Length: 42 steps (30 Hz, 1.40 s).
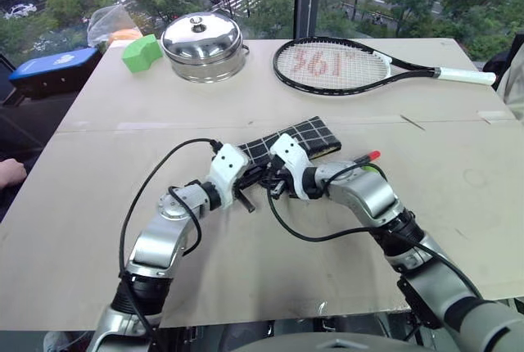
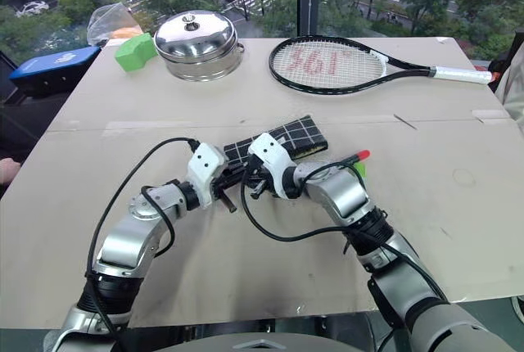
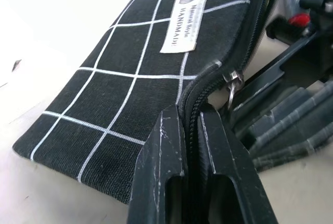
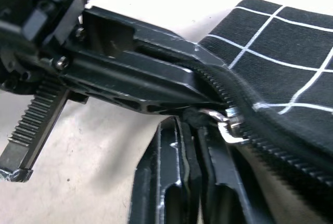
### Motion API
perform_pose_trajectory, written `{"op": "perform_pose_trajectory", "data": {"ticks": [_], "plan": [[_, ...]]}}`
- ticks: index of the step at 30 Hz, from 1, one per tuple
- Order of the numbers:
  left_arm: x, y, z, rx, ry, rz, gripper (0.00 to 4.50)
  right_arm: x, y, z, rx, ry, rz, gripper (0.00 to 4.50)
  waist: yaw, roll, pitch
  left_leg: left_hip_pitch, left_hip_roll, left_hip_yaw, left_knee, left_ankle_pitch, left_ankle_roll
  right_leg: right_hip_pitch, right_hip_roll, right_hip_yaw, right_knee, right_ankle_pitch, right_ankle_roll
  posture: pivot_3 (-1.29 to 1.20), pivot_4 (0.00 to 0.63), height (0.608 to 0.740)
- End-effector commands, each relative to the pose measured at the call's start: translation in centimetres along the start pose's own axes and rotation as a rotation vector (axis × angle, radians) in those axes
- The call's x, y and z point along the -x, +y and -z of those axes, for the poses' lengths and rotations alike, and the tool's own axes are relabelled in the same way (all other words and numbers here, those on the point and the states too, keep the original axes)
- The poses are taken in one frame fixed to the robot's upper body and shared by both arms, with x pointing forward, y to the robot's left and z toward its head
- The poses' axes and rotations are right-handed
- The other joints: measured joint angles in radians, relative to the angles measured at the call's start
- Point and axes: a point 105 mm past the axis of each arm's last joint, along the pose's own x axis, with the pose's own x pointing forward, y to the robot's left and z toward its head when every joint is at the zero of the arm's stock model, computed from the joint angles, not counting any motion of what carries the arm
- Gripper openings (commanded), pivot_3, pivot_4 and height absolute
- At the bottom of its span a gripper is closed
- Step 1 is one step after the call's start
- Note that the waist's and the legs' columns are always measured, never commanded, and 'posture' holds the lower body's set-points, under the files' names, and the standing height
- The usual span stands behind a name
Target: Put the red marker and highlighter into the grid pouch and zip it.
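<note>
Left hand (image 3: 193,146) is pinched tight on the zipper-edge corner of the grid pouch (image 3: 140,78), fingers (image 3: 166,161) pressed together with the black fabric between them. Right hand (image 4: 195,156) meets it from the opposite side, fingers (image 4: 166,172) nearly together at the zipper pull (image 4: 225,125); can't tell whether they actually grip the metal ring or just touch it. Both hands sit close together mid-desk (image 1: 98,188), fingertips almost touching at the pouch's near end.

Grid pouch lies flat on the desk, angled, white label (image 3: 190,13) facing up, zipper run along the edge by the right hand.

Red marker (image 1: 366,158) lies on the desk just beside the right forearm, red cap pointing away from the robot. Highlighter (image 2: 360,169) shows as a small green sliver right next to the marker, mostly hidden by the arm.

Far side of desk: steel lidded pot (image 1: 202,45), green block (image 1: 142,51), tennis racket (image 1: 344,65). Blue bin (image 1: 53,69) off the desk's left edge.
</note>
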Motion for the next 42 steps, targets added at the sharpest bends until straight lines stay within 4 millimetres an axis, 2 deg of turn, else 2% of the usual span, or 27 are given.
{"op": "perform_pose_trajectory", "data": {"ticks": [1, 4, 7, 8, 9, 17, 21, 24, 27, 31, 34, 37, 39, 42], "plan": [[0.4, -0.1, -1.9, -0.029, -0.059, 0.014, 0.0, 2.9, 0.4, -1.5, 0.06, -0.094, 0.013, 1.7, -0.005, 0.0, 0.0, 0.0, 0.0, 0.0, 0.0, 0.0, 0.0, 0.0, 0.0, 0.001, 0.0, 0.0, 0.0, 0.0, 0.15, 0.74], [0.7, 0.2, -1.9, -0.026, -0.057, 0.011, 0.0, 5.8, 0.7, -0.6, 0.046, -0.102, 0.038, 1.7, -0.002, 0.0, 0.0, 0.0, 0.0, -0.001, 0.0, 0.0, 0.0, 0.0, 0.0, 0.001, 0.0, 0.0, 0.0, 0.0, 0.15, 0.74], [0.9, 0.2, -1.8, -0.023, -0.055, 0.017, 0.0, 8.3, -0.3, -0.6, -0.053, -0.165, 0.156, 0.73, -0.002, 0.0, 0.0, 0.0, 0.0, -0.001, 0.0, 0.0, 0.0, 0.0, 0.0, 0.001, 0.0, 0.0, 0.0, 0.0, 0.15, 0.74], [0.9, 0.2, -1.8, -0.022, -0.054, 0.019, 0.0, 8.9, -0.5, -0.8, -0.08, -0.188, 0.178, 0.24, -0.004, 0.0, 0.0, 0.001, 0.0, -0.001, 0.0, 0.0, 0.001, 0.0, 0.0, 0.001, 0.0, 0.0, 0.0, 0.0, 0.15, 0.74], [0.9, 0.2, -1.8, -0.021, -0.053, 0.021, 0.0, 9.2, -0.6, -1.0, -0.098, -0.207, 0.195, 0.04, -0.007, 0.0, 0.0, 0.001, 0.001, -0.001, 0.0, -0.002, 0.003, 0.0, 0.0, 0.001, 0.0, 0.0, 0.0, 0.0, 0.15, 0.74], [0.8, 0.2, -1.7, -0.026, -0.048, 0.037, 0.0, 10.2, -2.6, -2.6, -0.204, -0.286, 0.321, 0.04, -0.004, 0.0, 0.0, 0.001, 0.0, -0.001, 0.0, -0.002, 0.004, 0.0, 0.001, 0.001, 0.0, 0.0, 0.0, 0.0, 0.15, 0.74], [0.8, 0.2, -2.0, -0.029, -0.053, 0.039, 0.0, 9.5, -4.2, -1.7, -0.204, -0.213, 0.399, 0.04, -0.005, 0.0, 0.0, 0.001, 0.0, 0.0, 0.0, -0.002, 0.003, 0.0, 0.001, 0.001, 0.0, 0.0, 0.0, 0.0, 0.15, 0.74], [0.7, 0.0, -2.1, -0.043, -0.053, 0.052, 0.0, 8.4, -4.9, -2.0, -0.173, -0.19, 0.428, 0.04, -0.007, 0.0, 0.0, 0.001, 0.0, 0.0, 0.0, -0.002, 0.003, 0.0, 0.001, 0.001, 0.0, 0.0, 0.0, 0.0, 0.15, 0.74], [0.7, 0.0, -2.0, -0.053, -0.047, 0.057, 0.0, 7.0, -4.9, -2.5, 0.022, -0.127, 0.446, 0.04, -0.009, 0.001, 0.001, 0.001, 0.0, 0.0, -0.001, -0.002, 0.003, 0.0, 0.001, 0.001, 0.0, 0.0, 0.0, 0.0, 0.15, 0.74], [0.6, 0.3, -1.8, -0.06, -0.025, 0.041, 0.0, 4.4, -4.4, -2.5, 0.527, 0.007, 0.434, 0.04, -0.011, 0.002, 0.001, 0.001, 0.0, 0.0, -0.001, -0.002, 0.003, 0.0, 0.001, 0.001, 0.0, -0.001, 0.0, 0.0, 0.15, 0.74], [0.6, 0.7, -1.5, -0.073, 0.007, 0.025, 0.0, 3.5, -4.7, -2.3, 0.801, 0.096, 0.401, 0.04, -0.01, 0.001, 0.001, 0.001, 0.0, 0.0, -0.001, 0.0, 0.0, -0.001, 0.001, 0.001, 0.0, -0.002, 0.002, 0.0, 0.15, 0.74], [0.8, 1.0, -1.1, -0.083, 0.038, 0.002, 0.0, 3.2, -5.0, -2.7, 0.935, 0.106, 0.384, 0.74, -0.009, 0.0, 0.001, 0.001, 0.0, 0.001, 0.0, 0.001, -0.001, -0.001, 0.001, 0.001, 0.0, -0.002, 0.002, 0.0, 0.15, 0.74], [0.9, 1.2, -0.9, -0.085, 0.051, -0.01, 0.0, 3.1, -5.1, -2.9, 0.971, 0.108, 0.38, 1.43, -0.01, 0.0, 0.001, 0.001, 0.0, 0.001, 0.0, 0.001, -0.001, 0.0, 0.001, 0.002, 0.0, -0.002, 0.002, 0.0, 0.15, 0.74], [1.1, 1.3, -0.6, -0.078, 0.064, -0.028, 0.0, 3.2, -5.5, -3.1, 1.032, 0.122, 0.38, 2.9, -0.009, 0.0, 0.001, 0.001, 0.0, 0.001, 0.0, 0.001, -0.002, 0.0, 0.001, 0.001, 0.0, -0.002, 0.002, 0.0, 0.15, 0.74]]}}
